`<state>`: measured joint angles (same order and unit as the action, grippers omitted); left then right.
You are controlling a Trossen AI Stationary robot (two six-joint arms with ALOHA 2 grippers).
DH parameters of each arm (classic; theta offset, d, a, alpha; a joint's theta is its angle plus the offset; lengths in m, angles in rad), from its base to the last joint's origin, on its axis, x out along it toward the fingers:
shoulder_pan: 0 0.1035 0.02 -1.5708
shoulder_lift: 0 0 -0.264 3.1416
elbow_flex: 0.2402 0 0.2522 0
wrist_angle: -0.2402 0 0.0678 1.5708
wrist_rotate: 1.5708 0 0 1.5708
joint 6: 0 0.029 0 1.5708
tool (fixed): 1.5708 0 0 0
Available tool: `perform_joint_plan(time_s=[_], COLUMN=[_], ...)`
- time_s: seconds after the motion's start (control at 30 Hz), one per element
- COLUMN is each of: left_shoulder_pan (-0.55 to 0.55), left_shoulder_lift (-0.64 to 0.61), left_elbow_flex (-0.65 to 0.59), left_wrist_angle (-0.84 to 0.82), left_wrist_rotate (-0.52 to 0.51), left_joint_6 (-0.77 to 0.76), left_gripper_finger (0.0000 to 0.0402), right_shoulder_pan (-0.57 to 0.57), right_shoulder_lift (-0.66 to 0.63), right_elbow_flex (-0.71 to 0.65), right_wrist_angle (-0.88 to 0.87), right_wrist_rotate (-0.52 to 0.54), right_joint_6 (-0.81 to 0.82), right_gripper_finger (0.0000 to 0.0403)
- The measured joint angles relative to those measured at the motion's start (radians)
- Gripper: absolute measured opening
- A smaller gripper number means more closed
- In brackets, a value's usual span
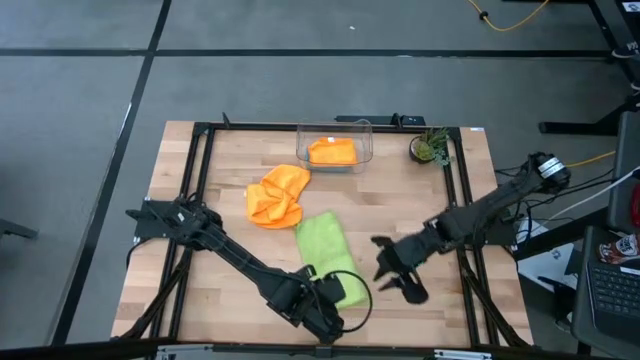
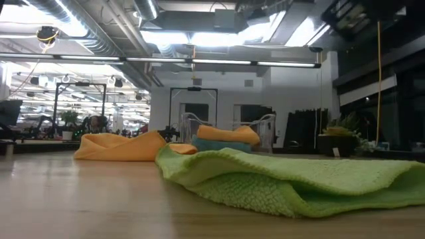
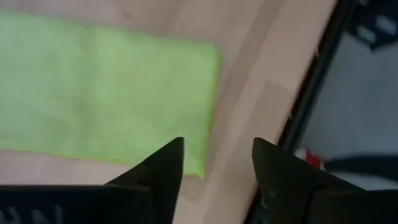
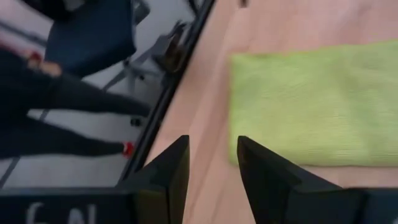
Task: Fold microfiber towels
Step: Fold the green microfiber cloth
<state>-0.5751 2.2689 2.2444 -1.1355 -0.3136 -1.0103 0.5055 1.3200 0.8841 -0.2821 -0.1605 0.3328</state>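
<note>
Table read as a clock face in the high view, twelve at the far edge. Left gripper (image 1: 335,295) is placed near six o'clock, just at the near end of the lime green towel (image 1: 328,255); in the left wrist view its fingers (image 3: 165,171) are seen spread, nothing pinched, the towel's corner just beyond the tips. The crumpled orange towel (image 1: 277,195) is noted at about eleven o'clock of table centre, unfolded. The green towel lies folded into a long strip near centre, running toward six. A second orange towel (image 1: 332,151) is seen in the clear bin (image 1: 365,150) at twelve. Right gripper (image 1: 392,270) is placed around four o'clock, just beside the green strip; its fingers (image 4: 171,171) are parted, empty.

Risk, as judged: the top layer could be dragged askew if either fingertip catches the nap while lifting away; the fold would open.

Only in the low view is a teal blue towel (image 2: 212,144) made out under the binned orange one, and the green towel's stacked layers; only in the high view are both arms placed. A small plant (image 1: 430,148) stands at one o'clock.
</note>
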Motion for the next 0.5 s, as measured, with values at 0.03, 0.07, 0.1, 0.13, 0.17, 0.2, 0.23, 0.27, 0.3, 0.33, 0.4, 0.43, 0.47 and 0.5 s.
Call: perform_joint_plan(time_s=[0.03, 0.07, 0.1, 0.13, 0.17, 0.2, 0.23, 0.27, 0.3, 0.33, 0.4, 0.43, 0.47, 0.5], left_shoulder_pan=[0.002, 0.002, 0.002, 0.001, -0.001, -0.004, -0.007, -0.01, -0.016, -0.018, -0.018, -0.018, -0.018, -0.019], left_shoulder_lift=[0.015, 0.027, 0.039, 0.05, 0.055, 0.063, 0.07, 0.076, 0.08, 0.087, 0.097, 0.104, 0.117, 0.127], left_elbow_flex=[0.0, 0.0, 0.0, 0.0, 0.0, 0.0, 0.0, 0.0, 0.0, 0.0, 0.001, 0.001, 0.001, 0.001], left_wrist_angle=[0.01, 0.012, 0.008, 0.009, 0.008, 0.01, 0.025, 0.042, 0.049, 0.059, 0.088, 0.07, 0.074, 0.083], left_wrist_rotate=[0.032, 0.061, 0.086, 0.104, 0.107, 0.104, 0.093, 0.065, 0.036, 0.023, 0.013, 0.01, 0.008, -0.003], left_joint_6=[0.013, 0.028, 0.045, 0.06, 0.077, 0.097, 0.119, 0.145, 0.166, 0.189, 0.209, 0.209, 0.209, 0.215], left_gripper_finger=[0.0194, 0.0203, 0.0212, 0.0221, 0.0228, 0.0234, 0.0239, 0.0243, 0.0246, 0.0248, 0.025, 0.025, 0.025, 0.025], right_shoulder_pan=[0.024, 0.045, 0.063, 0.076, 0.085, 0.09, 0.095, 0.097, 0.098, 0.099, 0.1, 0.1, 0.101, 0.103], right_shoulder_lift=[0.009, 0.019, 0.029, 0.04, 0.052, 0.065, 0.083, 0.099, 0.117, 0.138, 0.176, 0.195, 0.217, 0.234], right_elbow_flex=[0.0, 0.0, 0.0, 0.0, 0.0, 0.0, 0.0, 0.0, 0.0, 0.0, 0.001, 0.001, 0.001, 0.002], right_wrist_angle=[0.002, 0.002, 0.006, 0.009, 0.01, 0.01, 0.011, 0.013, 0.016, 0.036, 0.07, 0.085, 0.116, 0.137], right_wrist_rotate=[0.004, 0.011, 0.02, 0.024, 0.024, 0.026, 0.028, 0.031, 0.035, 0.038, 0.048, 0.056, 0.058, 0.062], right_joint_6=[0.0, -0.003, -0.007, -0.014, -0.015, -0.015, -0.01, -0.001, -0.001, -0.008, -0.041, -0.057, -0.078, -0.093], right_gripper_finger=[0.0138, 0.0138, 0.0138, 0.014, 0.0144, 0.0152, 0.0163, 0.0177, 0.0193, 0.0211, 0.0248, 0.0265, 0.0279, 0.0291])
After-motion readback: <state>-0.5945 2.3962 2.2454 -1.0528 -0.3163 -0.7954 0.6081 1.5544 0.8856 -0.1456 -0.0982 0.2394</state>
